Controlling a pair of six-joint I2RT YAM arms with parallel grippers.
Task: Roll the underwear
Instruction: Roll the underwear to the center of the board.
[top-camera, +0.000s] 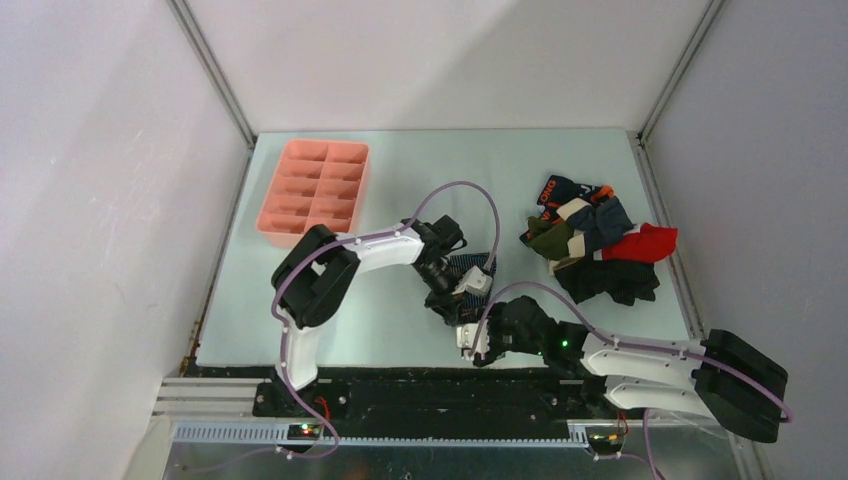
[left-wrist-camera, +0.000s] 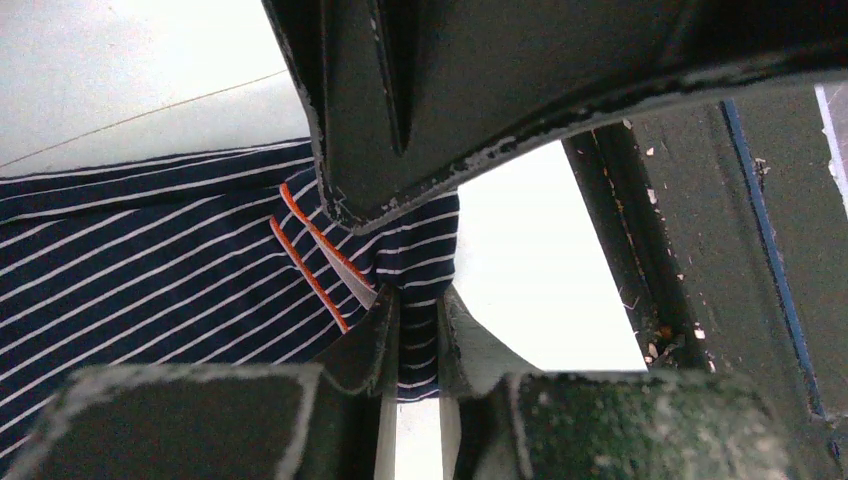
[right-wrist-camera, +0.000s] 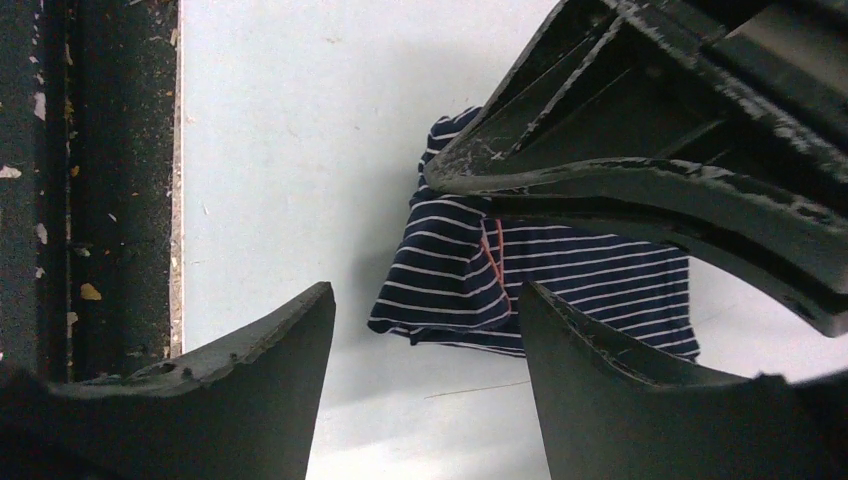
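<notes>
Left fingers (top-camera: 450, 298) pinching the striped underwear (left-wrist-camera: 150, 260) near the front of the worktop (top-camera: 400, 160)

We see them nearly closed on one corner of the cloth, navy with thin white stripes and an orange-edged seam; the rest of it lies spread on the worktop just behind the pinch; the right fingers (top-camera: 468, 340) stand wide apart just beside that same corner, close to the front edge, with nothing in them as far as we can tell; the other underwear (top-camera: 595, 245) sits in a jumbled heap over on the right, well apart; the pink tray (top-camera: 315, 190) is at the far left.
</notes>
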